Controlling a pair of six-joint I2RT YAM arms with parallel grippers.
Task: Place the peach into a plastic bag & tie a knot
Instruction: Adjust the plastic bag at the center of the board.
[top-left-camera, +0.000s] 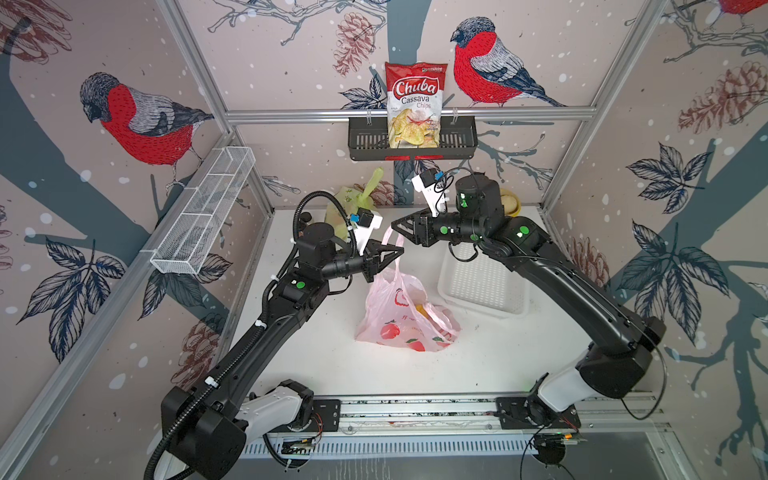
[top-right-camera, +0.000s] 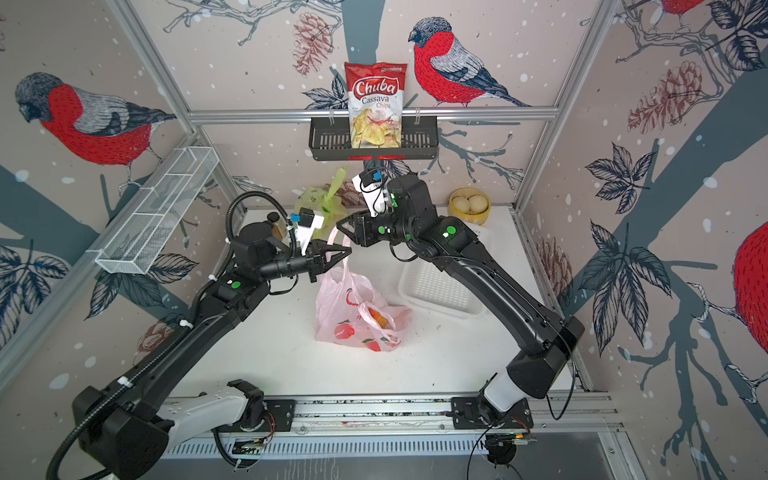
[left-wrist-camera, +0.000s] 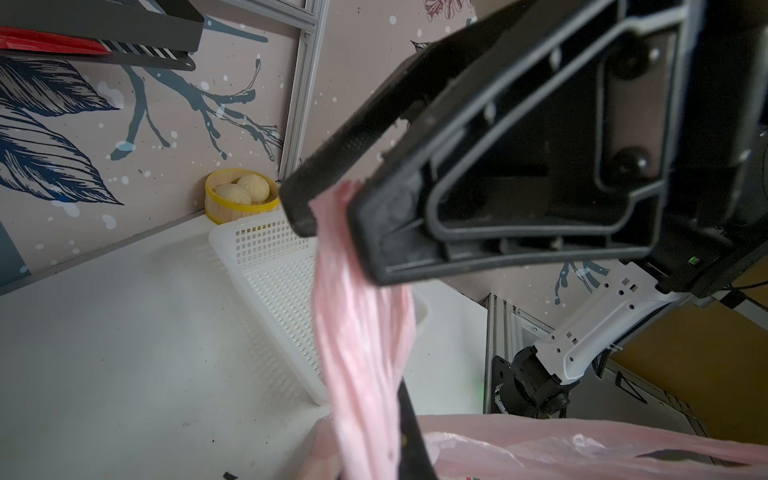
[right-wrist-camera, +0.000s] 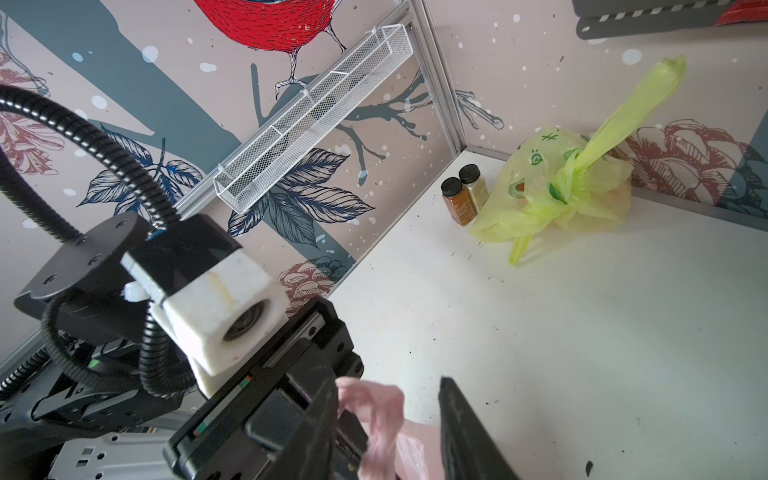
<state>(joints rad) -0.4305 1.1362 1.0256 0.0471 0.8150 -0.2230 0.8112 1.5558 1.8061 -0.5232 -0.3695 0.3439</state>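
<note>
In both top views the peach (top-left-camera: 420, 309) showed only as an orange-yellow smudge through the pink plastic bag (top-left-camera: 384, 309), its outline lost. In a top view the steamer basket (top-left-camera: 512, 203) at the 1 o'clock corner of the table (top-left-camera: 415, 374) sat almost wholly behind the right arm (top-left-camera: 540, 257), which also covered the 1 o'clock corner of the white tray (top-left-camera: 482, 286), while the left arm (top-left-camera: 291, 291) hid part of the green bag (top-left-camera: 360, 195) at 11 o'clock. The right wrist view cropped the right gripper (right-wrist-camera: 386, 382) to its finger ends, and the left wrist view blurred the left gripper (left-wrist-camera: 332, 212) and cut off the bag's body.
</note>
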